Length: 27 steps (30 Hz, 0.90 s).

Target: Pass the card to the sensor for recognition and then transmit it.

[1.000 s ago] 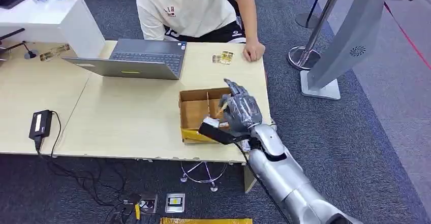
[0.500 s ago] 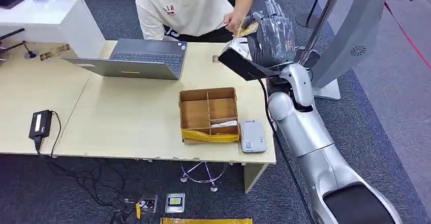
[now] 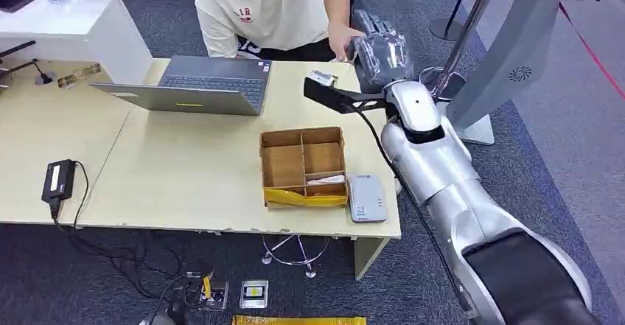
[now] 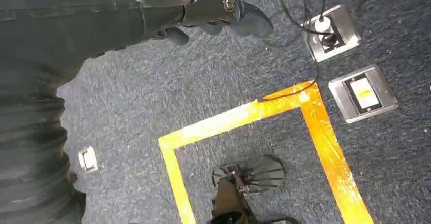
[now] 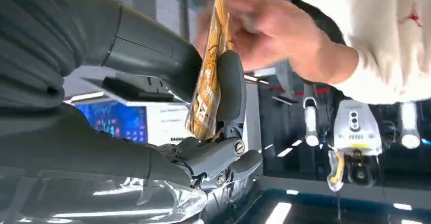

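Fingers (image 5: 229, 87) of the right hand (image 3: 377, 52) pinch the card (image 5: 209, 76) against the thumb, the gold-patterned card standing edge-on between them in the right wrist view. A person's hand (image 5: 264, 31) has closed on the card's far end, so for this moment both are holding it. In the head view the right arm is stretched over the far edge of the table (image 3: 184, 170) toward the seated person (image 3: 265, 8).

A second ago this hand was low over the cardboard box (image 3: 302, 164), with the white sensor (image 3: 366, 197) hidden beneath it; half a second ago it was already raised toward the person, whose hand was reaching in. Now the arm is raised and the person's grip looks set. The sensing step therefore appears finished and the handover is in its last stage; what remains is for the robot to let go. Blur on the person's hand makes it hard to say how firm that grip is.

The left hand (image 4: 218, 13) hangs over the carpet, its dark fingers open with nothing in them
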Each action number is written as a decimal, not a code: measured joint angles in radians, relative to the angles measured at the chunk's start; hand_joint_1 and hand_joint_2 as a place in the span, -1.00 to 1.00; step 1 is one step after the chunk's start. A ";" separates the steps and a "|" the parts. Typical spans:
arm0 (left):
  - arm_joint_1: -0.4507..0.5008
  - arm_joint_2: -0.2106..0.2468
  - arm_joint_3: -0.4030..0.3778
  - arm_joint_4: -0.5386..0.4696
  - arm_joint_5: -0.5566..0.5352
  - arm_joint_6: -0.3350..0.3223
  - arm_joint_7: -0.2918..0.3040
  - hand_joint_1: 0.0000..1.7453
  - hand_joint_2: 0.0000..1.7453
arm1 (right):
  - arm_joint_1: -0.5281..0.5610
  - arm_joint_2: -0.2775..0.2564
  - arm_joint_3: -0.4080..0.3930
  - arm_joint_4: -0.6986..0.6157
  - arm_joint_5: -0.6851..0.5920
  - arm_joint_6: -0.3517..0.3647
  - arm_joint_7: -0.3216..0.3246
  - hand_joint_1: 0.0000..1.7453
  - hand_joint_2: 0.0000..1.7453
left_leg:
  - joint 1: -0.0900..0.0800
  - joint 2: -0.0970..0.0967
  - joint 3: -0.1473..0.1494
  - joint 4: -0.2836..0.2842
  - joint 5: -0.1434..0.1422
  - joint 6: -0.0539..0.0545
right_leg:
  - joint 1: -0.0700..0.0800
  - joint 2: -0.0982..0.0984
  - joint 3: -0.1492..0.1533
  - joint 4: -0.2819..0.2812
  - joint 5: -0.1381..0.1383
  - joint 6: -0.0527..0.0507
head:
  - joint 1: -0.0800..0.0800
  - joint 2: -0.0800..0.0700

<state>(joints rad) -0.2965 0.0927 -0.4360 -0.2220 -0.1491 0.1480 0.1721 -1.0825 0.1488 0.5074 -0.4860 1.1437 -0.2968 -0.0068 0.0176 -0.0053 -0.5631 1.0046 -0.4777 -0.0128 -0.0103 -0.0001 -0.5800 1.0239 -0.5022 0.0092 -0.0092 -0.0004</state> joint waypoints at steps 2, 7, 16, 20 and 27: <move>0.007 0.000 0.000 0.000 0.013 -0.001 0.007 -1.00 1.00 | -0.009 0.000 0.009 0.025 0.018 -0.003 0.013 1.00 1.00 | 0.000 0.000 0.000 0.000 0.000 0.000 | 0.000 0.000 0.000 0.000 0.000 0.000 | 0.000 0.000; 0.035 0.003 0.002 0.000 0.034 -0.002 0.011 -1.00 1.00 | -0.037 0.000 0.022 0.066 0.032 -0.025 0.022 1.00 1.00 | 0.000 0.000 0.000 0.000 0.000 0.000 | 0.000 0.000 -0.001 0.000 0.000 0.000 | 0.000 0.000; 0.040 0.008 0.002 0.000 0.035 0.003 0.018 -1.00 1.00 | -0.071 0.000 0.024 0.105 0.037 -0.056 0.022 1.00 1.00 | 0.000 0.000 0.000 0.000 0.000 0.000 | 0.000 0.000 0.000 0.000 0.000 0.000 | 0.000 0.000; 0.040 0.009 0.002 0.000 0.035 0.005 0.018 -1.00 1.00 | -0.072 0.000 0.025 0.116 0.039 -0.061 0.022 0.66 1.00 | 0.000 0.000 0.000 0.000 0.000 0.000 | 0.000 0.000 0.000 0.000 0.000 0.000 | 0.000 0.000; 0.026 0.008 0.001 -0.002 0.030 -0.013 0.018 -1.00 1.00 | -0.074 -0.004 0.025 0.135 0.010 -0.124 -0.021 -1.00 1.00 | 0.000 0.001 0.000 0.000 0.000 0.000 | 0.000 0.001 -0.001 0.000 0.000 0.000 | 0.000 0.000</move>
<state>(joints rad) -0.2710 0.1007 -0.4353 -0.2239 -0.1190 0.1355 0.1896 -1.1569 0.1450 0.5325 -0.3510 1.1536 -0.4207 -0.0282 0.0176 -0.0047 -0.5626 1.0047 -0.4777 -0.0128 -0.0102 0.0004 -0.5810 1.0237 -0.5023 0.0090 -0.0088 -0.0004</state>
